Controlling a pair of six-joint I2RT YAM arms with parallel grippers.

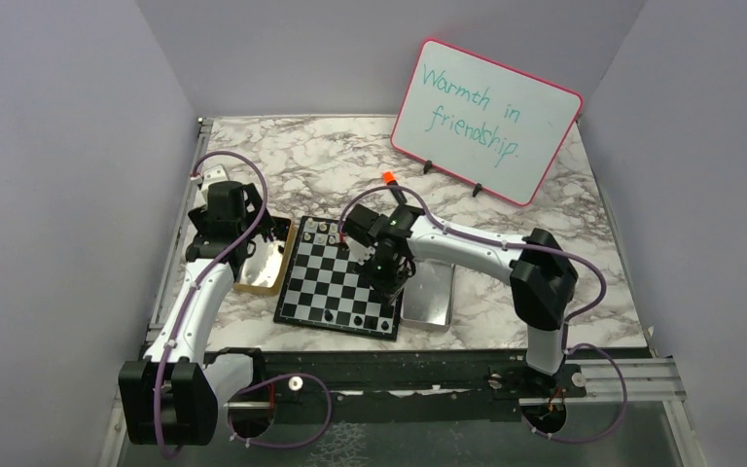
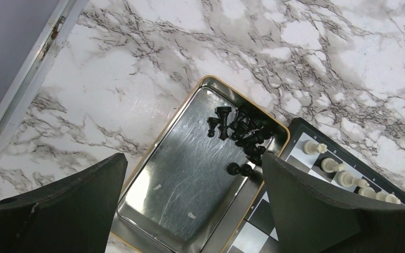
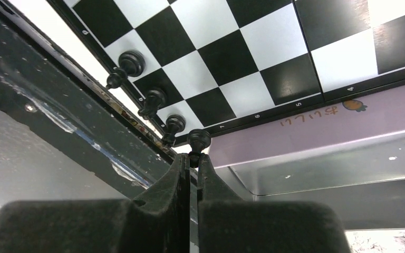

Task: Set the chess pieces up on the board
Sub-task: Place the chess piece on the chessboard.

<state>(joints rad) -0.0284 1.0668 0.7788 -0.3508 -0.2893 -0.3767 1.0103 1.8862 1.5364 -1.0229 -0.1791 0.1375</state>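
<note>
Surface: marble-patterned table point(image 1: 321, 156) is sitting between pale grey walls, with both arms reaching out over it.
Right jaws: the right gripper point(image 3: 190, 158) is pinching the top of a black piece point(image 3: 199, 139), its fingers drawn almost together.
Held piece: it is hanging in the air by the near right corner of the board point(image 3: 227, 52), close to three other black pieces point(image 3: 155, 97) along that near edge.
Left jaws: the left gripper point(image 2: 194, 158) is hanging spread wide and holding nothing, above the gold tray point(image 2: 190, 184).
Gold tray: it is lying just beside the board's left side, and a heap of black figures point(image 2: 242, 132) is resting in its far corner.
Board: it is lying mid-table between the gold tray and a silver tray point(image 1: 430, 297), and white pieces point(image 2: 337, 171) are standing along its far edge.
Background: a pink-rimmed whiteboard point(image 1: 486, 122) is leaning at the back, handwriting showing, with an orange-capped marker point(image 1: 387, 177) lying on the table in front of it.
</note>
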